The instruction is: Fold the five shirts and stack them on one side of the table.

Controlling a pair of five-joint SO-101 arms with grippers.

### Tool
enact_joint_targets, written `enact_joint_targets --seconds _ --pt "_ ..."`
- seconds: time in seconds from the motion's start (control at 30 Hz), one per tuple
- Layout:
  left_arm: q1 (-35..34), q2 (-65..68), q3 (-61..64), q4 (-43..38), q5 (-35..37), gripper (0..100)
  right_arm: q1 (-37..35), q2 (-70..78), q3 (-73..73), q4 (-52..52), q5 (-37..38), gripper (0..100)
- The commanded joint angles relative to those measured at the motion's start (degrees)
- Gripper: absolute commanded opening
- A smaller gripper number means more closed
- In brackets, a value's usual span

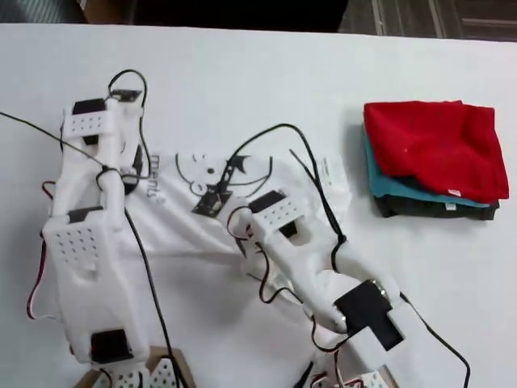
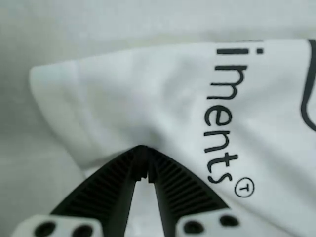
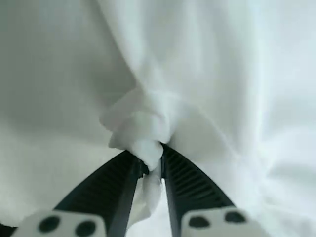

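— What sort of place is this?
— A robotics lab or test bench, I'd say. One white printed arm [image 1: 89,242] sits beside another [image 1: 323,267], loose black cables [image 1: 279,126] trail across a plain white tabletop [image 1: 242,65], and dark floor [image 1: 242,12] shows beyond it.

White table [image 1: 242,73] is spanning the view; grey floor [image 1: 477,16] is showing beyond its far edge; light is falling evenly.
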Motion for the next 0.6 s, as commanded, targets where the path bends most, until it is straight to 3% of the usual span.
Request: enact_joint_targets --seconds 0.0,0.27,0.47,0.57 --pt "0.53 0.35 0.04 -2.81 0.26 3 0.4 1.63 0.26 0.75 0.44 2.0" --pt "0.53 0.35 -0.04 -2.81 0.18 3 -0.04 -9.89 0.53 6.55 0.44 3.5" --pt "0.53 0.35 -0.04 -2.81 0.18 3 -7.16 -16.4 3.6 8.92 0.53 22.1" --pt "0.53 0.35 -0.04 -2.81 0.18 3 -10.33 -16.31 5.1 8.84 0.18 24.4"
